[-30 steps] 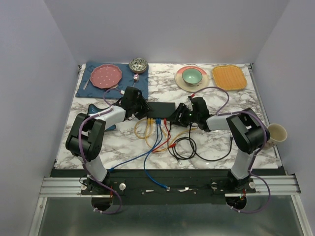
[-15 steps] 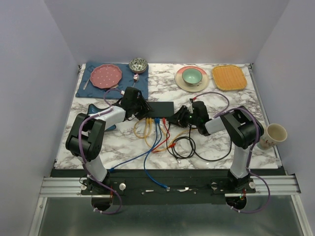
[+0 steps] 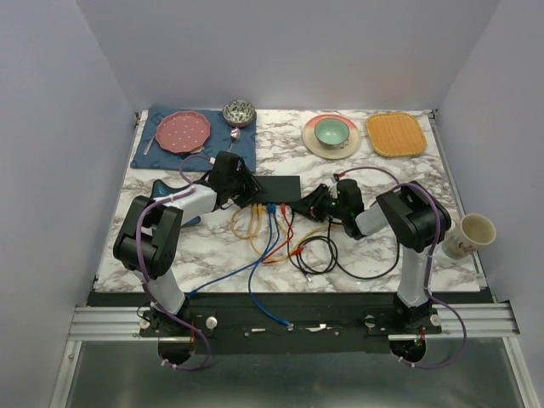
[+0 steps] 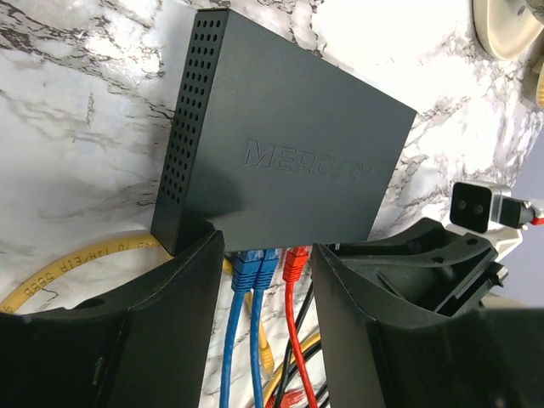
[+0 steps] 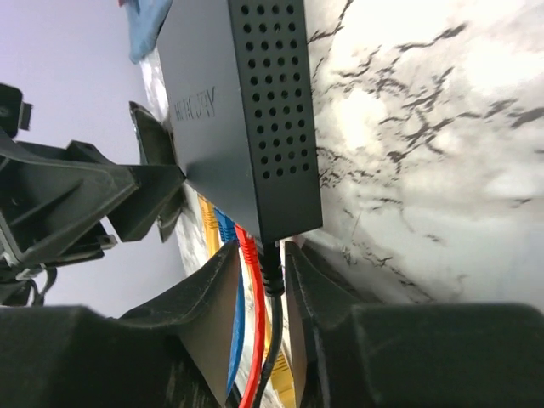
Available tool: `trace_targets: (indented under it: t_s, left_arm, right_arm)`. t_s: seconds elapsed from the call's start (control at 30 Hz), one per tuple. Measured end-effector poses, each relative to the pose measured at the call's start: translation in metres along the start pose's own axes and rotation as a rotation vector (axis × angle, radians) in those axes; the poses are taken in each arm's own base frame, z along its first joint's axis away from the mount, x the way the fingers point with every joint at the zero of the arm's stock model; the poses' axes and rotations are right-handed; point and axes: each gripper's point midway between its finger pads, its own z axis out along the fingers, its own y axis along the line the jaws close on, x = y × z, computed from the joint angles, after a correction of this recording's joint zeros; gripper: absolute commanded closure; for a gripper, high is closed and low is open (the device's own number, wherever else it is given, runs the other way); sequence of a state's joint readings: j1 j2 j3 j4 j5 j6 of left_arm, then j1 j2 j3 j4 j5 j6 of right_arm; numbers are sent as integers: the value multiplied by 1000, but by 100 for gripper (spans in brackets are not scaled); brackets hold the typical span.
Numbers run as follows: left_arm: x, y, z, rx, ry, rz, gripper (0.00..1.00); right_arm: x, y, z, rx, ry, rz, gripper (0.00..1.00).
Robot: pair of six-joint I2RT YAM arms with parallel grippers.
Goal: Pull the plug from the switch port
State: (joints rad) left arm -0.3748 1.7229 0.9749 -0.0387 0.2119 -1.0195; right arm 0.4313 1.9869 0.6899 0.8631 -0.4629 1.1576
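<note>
One marble table [image 3: 382,246] is bearing everything. Two arms, the left arm [image 3: 183,204] and the right arm [image 3: 399,217], are both pointing at the one black switch [image 3: 280,189] lying at the table's middle. The left gripper [image 4: 268,255] is standing with its jaws well apart at the switch's socket edge, with two blue plugs [image 4: 255,265] and one red plug [image 4: 294,262] sitting between them. The right gripper [image 5: 263,252] is straddling the one black plug [image 5: 271,274] at the switch's corner, fingers just beside it. Whether they are clamping it cannot be told.

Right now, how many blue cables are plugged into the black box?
2: one blue plug and its blue neighbour, in the flat matte-black box beside the red plug; more may be hidden.
</note>
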Motion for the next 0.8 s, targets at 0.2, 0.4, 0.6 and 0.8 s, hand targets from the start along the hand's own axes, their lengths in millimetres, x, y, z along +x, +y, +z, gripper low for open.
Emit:
trace_targets:
  t_s: [0.2, 0.4, 0.6, 0.8]
  left_arm:
    - [1, -1, 0, 9, 3, -1, 40]
    - [1, -1, 0, 12, 4, -1, 40]
    - [1, -1, 1, 14, 3, -1, 40]
    - [3, -2, 0, 22, 9, -1, 40]
  right_arm:
    - [-3, -1, 3, -28, -12, 57, 62]
    - [-3, -2, 5, -37, -11, 82, 74]
    - [-2, -3, 5, -40, -6, 87, 84]
    - [-2, -3, 4, -45, -8, 83, 96]
